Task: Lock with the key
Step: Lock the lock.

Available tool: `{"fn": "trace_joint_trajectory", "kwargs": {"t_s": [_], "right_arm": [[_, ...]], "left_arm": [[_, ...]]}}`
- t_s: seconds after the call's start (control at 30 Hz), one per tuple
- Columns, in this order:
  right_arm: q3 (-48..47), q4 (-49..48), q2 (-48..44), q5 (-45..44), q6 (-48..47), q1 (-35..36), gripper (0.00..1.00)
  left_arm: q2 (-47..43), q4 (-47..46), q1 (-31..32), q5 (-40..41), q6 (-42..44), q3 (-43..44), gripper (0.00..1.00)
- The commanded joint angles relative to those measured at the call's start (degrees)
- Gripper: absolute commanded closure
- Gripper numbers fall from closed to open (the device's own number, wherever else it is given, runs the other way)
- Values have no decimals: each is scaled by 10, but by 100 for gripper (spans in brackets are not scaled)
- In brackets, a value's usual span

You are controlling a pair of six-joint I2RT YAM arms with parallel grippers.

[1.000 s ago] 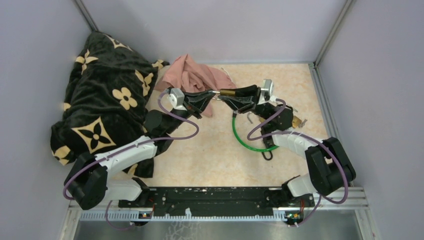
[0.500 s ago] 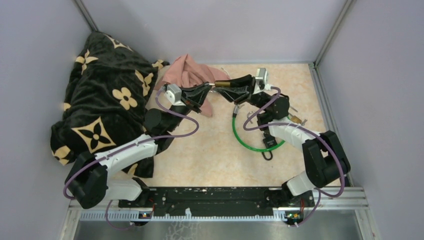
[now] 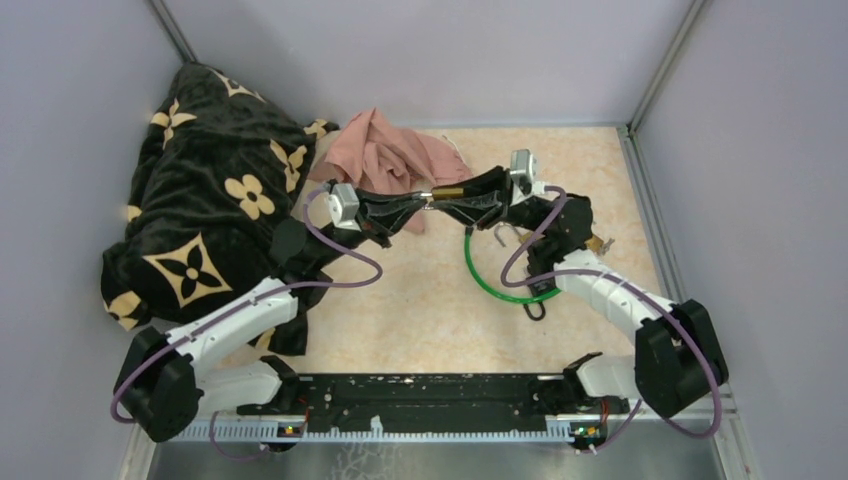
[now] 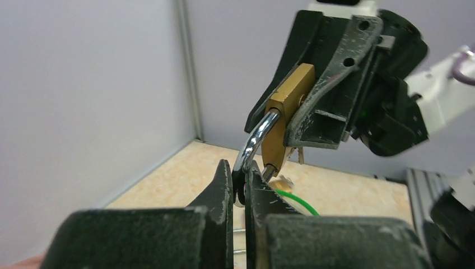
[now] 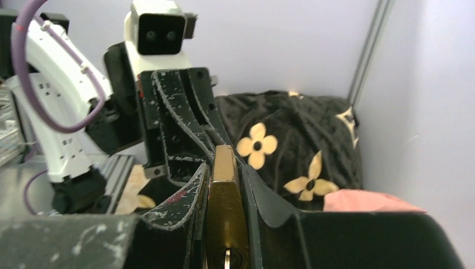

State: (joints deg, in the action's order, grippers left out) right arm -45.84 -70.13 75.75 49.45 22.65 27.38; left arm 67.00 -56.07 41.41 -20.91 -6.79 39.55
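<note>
A brass padlock [image 3: 450, 191] hangs in the air between the two grippers above the table's middle. My right gripper [image 3: 458, 197] is shut on the padlock's brass body [image 5: 226, 210]; its keyhole [image 5: 226, 259] faces the right wrist camera, with a thin metal sliver in it. My left gripper [image 3: 424, 200] is shut on the padlock's silver shackle [image 4: 255, 140]; both the shackle's ends sit in the body [image 4: 285, 112]. A second brass padlock seems to lie on the table right of the right arm, small and unclear.
A green cable loop [image 3: 500, 285] lies on the tan table below the padlock. A pink cloth [image 3: 385, 150] lies at the back. A black blanket with gold flowers [image 3: 215, 190] is piled at the left. Grey walls enclose the table.
Both grippers, joined on the padlock, moved slightly toward the near edge over the last second. The right arm's elbow swung outward to the right.
</note>
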Motion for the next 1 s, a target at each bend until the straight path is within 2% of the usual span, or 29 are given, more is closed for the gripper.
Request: {"fn": "trace_joint_trajectory", "kwargs": {"t_s": [0.0, 0.13, 0.17, 0.27, 0.53, 0.7, 0.77, 0.83, 0.9, 0.97], "right_arm": [[33, 243, 7, -37, -71, 29, 100], [48, 271, -23, -32, -81, 39, 100], [47, 276, -24, -34, -83, 43, 100], [45, 257, -20, -30, -70, 48, 100], [38, 232, -29, -28, -49, 48, 100], [36, 238, -31, -29, -49, 48, 100], [35, 239, -31, -30, -48, 48, 100], [34, 239, -34, -33, -48, 48, 100], [33, 245, -37, -35, -51, 48, 100], [31, 254, -40, -36, -55, 48, 100]], "left_arm": [[-38, 57, 14, -421, -29, -7, 100], [-61, 85, -42, -445, -30, -21, 100], [-65, 78, -48, -444, -34, -26, 97], [-76, 45, -54, -427, -50, -44, 86], [-89, 54, -66, -416, -75, -62, 87], [-93, 43, -68, -405, -84, -67, 75], [-92, 42, -68, -403, -85, -68, 75], [-93, 43, -68, -401, -84, -69, 79], [-94, 52, -69, -405, -78, -69, 100], [-98, 68, -68, -410, -68, -66, 100]]}}
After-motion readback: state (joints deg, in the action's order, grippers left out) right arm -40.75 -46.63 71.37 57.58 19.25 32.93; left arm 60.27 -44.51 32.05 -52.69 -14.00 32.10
